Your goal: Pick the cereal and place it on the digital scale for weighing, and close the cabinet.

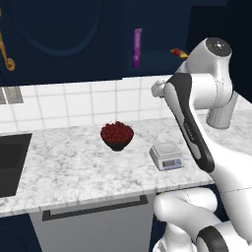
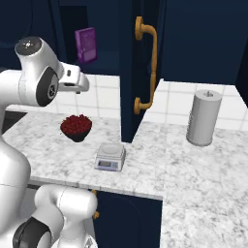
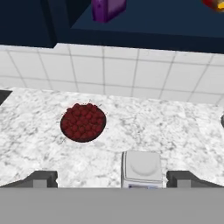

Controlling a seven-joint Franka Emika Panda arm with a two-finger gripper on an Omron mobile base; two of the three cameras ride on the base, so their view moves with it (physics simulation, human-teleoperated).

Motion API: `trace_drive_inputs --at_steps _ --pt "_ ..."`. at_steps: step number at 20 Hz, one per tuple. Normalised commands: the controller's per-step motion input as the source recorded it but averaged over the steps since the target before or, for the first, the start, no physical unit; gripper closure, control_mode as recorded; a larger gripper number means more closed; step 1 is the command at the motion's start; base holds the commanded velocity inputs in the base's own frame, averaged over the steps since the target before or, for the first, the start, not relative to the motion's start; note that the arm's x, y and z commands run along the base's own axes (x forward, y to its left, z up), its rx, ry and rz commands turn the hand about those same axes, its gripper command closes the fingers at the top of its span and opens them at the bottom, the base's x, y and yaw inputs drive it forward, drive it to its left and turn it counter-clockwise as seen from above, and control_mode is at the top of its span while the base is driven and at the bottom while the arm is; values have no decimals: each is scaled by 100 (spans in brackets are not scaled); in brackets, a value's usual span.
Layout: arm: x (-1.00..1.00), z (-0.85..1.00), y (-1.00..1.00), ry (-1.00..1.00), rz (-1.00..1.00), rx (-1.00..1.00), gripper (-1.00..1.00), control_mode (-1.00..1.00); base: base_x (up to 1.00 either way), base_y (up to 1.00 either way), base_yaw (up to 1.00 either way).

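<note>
Fingers [image 3: 112, 178] are being held spread wide, nothing gripped. Digital scale [image 3: 141, 168] is sitting on the marble surface [image 3: 39, 144] just beyond, between the tips. Cereal [image 3: 107, 8] is standing upright in the open cabinet [image 2: 127, 72], far ahead. Fruit bowl [image 3: 83, 122] is resting ahead-left.

A: Counter condition?
B: Marble counter [image 3: 183, 127] carries a bowl of red fruit [image 3: 83, 122] left of centre. The scale [image 3: 141, 168] sits nearer and to its right, apart from it, between the two widely parted fingertips [image 3: 41, 178].
A: Above?
B: White tiled wall [image 3: 131, 72], then a dark cabinet shelf [image 3: 166, 22] holding the purple cereal box [image 3: 107, 8], upright.
</note>
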Motion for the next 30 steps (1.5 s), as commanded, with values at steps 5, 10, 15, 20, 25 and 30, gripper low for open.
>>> trace_drive_inputs --at_steps 5,10,15,20,25,30 --pt "4 50 0 -7 0 0 -100 -100 0 0 0" --pt "0 46 0 -4 0 0 -100 -100 0 0 0" --pt "1 39 1 0 0 0 -100 -100 0 0 0" --pt "8 34 0 -1 1 0 -100 -100 0 0 0" --pt "43 7 0 -4 6 7 -100 -100 0 0 0" --pt "53 1 3 -5 4 6 -100 -100 0 0 0"
